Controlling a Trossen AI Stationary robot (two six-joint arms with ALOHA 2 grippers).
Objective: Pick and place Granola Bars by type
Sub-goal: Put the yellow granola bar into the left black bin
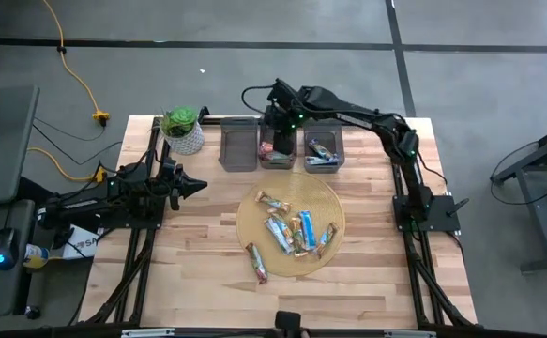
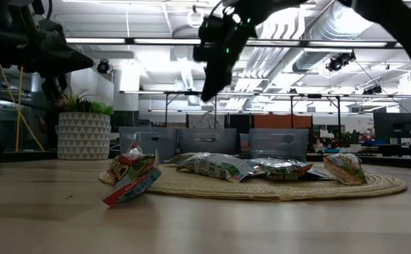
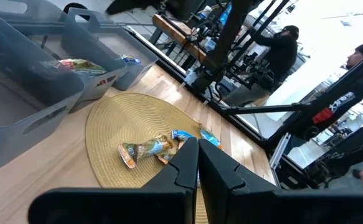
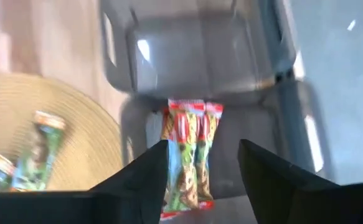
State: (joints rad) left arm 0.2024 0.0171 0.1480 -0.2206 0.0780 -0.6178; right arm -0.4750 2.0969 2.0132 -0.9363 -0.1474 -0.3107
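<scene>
Overhead, right pincer [image 1: 278, 141] hovers above the middle grey plastic bin [image 1: 278, 161]; foil-wrapped bars [image 1: 290, 230] lie on the round woven mat [image 1: 329, 202]. Left pincer [image 1: 198, 185] waits, tips together. Right wrist view: tips apart, red-wrapped bars [image 4: 187, 149] beneath.

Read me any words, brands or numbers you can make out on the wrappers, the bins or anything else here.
No text can be read with confidence.
Granola bars on the mat: print too small to read.
Red and green bar in the middle bin: print blurred.
Bar nearest the low camera: lettering illegible.
White item under the left arm: dark marks, too small to read.
</scene>
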